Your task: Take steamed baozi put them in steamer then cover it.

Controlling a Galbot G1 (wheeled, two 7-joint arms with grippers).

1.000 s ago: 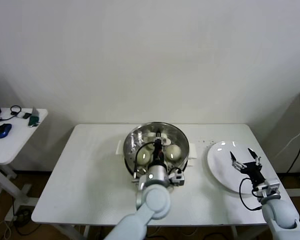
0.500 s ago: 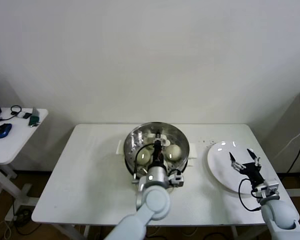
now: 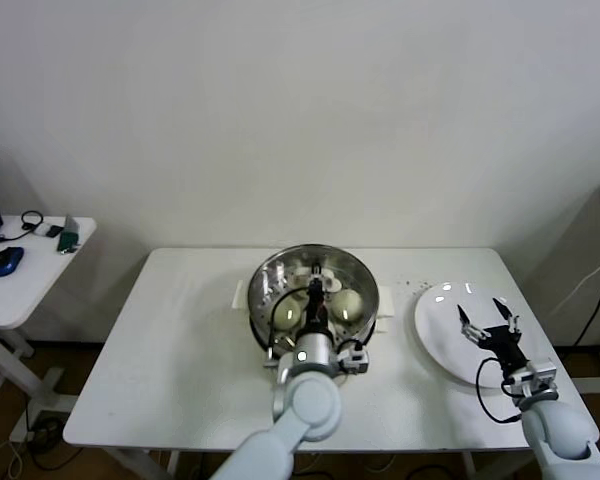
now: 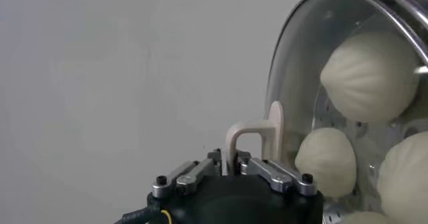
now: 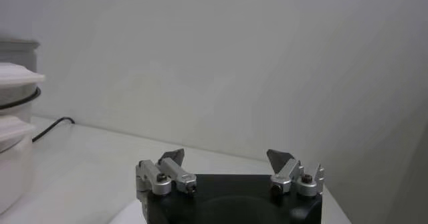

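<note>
The steel steamer point(image 3: 263, 283) stands mid-table on its white base. Several cream-white baozi point(image 3: 349, 303) lie on its tray; the left wrist view shows them point(image 4: 370, 75) through the clear glass lid point(image 4: 301, 58). My left gripper point(image 3: 317, 276) is over the steamer, shut on the lid's beige handle point(image 4: 253, 136). In the left wrist view the left gripper point(image 4: 232, 168) pinches the handle's leg. My right gripper point(image 3: 480, 308) is open and empty above the white plate point(image 3: 438, 335), and it also shows in its own wrist view point(image 5: 226, 158).
The white plate lies at the table's right end with nothing on it. A small white side table point(image 3: 25, 285) with a blue mouse point(image 3: 5, 261) stands off to the left. A white wall runs behind the table.
</note>
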